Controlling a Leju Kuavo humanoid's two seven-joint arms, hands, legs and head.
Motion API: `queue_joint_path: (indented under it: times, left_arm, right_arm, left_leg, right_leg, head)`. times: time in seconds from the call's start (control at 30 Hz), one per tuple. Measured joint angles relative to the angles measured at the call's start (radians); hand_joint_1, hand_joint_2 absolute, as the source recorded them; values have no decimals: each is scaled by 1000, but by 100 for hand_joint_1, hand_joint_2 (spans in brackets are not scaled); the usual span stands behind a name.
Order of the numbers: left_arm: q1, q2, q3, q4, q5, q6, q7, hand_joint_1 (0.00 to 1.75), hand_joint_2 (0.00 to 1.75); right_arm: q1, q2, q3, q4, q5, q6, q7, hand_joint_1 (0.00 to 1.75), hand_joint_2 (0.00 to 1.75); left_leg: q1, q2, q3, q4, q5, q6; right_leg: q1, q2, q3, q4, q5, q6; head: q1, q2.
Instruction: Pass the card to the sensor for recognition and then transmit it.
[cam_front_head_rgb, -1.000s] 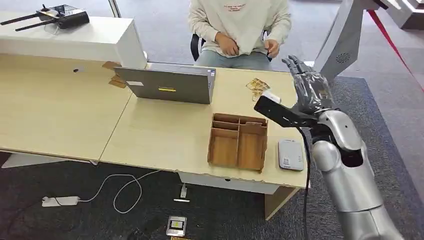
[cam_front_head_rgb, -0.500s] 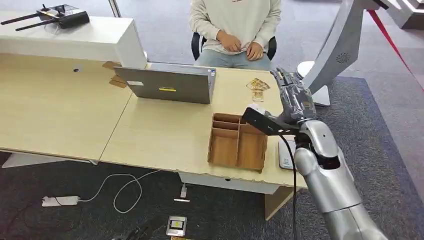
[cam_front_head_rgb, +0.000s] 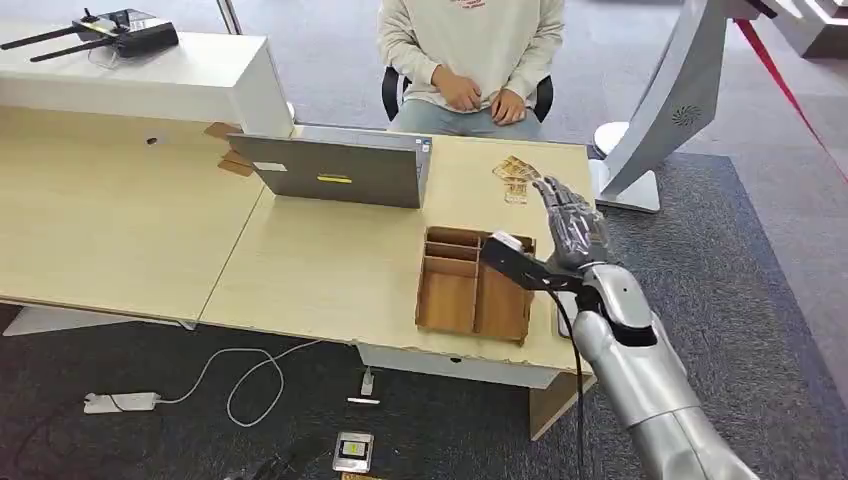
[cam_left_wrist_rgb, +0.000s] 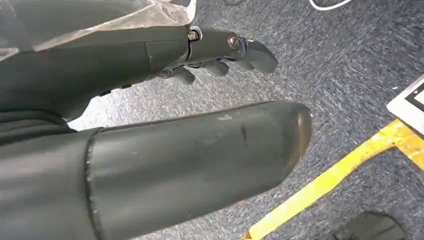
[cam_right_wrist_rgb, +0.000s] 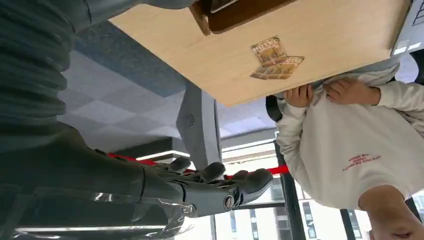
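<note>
Cards (cam_front_head_rgb: 516, 172) are seen in a small heap on the surface (cam_front_head_rgb: 330, 270), at 10 to 11 o'clock from the right hand (cam_front_head_rgb: 572, 225) and apart from it. Nothing is held: its fingers (cam_front_head_rgb: 556, 195) are stretched out and spread. At 9 o'clock from that hand a wooden tray (cam_front_head_rgb: 475, 285) is placed. The left hand (cam_left_wrist_rgb: 220, 47) is hung over carpet, fingers stretched out, empty.

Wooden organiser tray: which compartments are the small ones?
The shallow compartments along the brown wooden organiser tray's far edge, toward the grey laptop; the two near ones are long.
</note>
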Motion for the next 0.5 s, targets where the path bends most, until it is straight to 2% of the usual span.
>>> queue_joint_path:
  times: [0.27, 0.5]
  left_arm:
    - [-6, -4, -5, 0, -10, -7, 6, 0, 0]
    - [-10, -5, -6, 0, -14, -14, 6, 0, 0]
  right_arm:
    - [-3, 2, 0, 116, -8, -73, -8, 0, 175]
    - [-11, 2, -1, 192, -9, -89, -12, 0, 175]
  left_leg:
    - [0, 0, 0, 0, 0, 0]
    - [0, 0, 0, 0, 0, 0]
  right_leg:
    - [0, 0, 0, 0, 0, 0]
    - [0, 0, 0, 0, 0, 0]
  head:
    - [0, 0]
    - [0, 0]
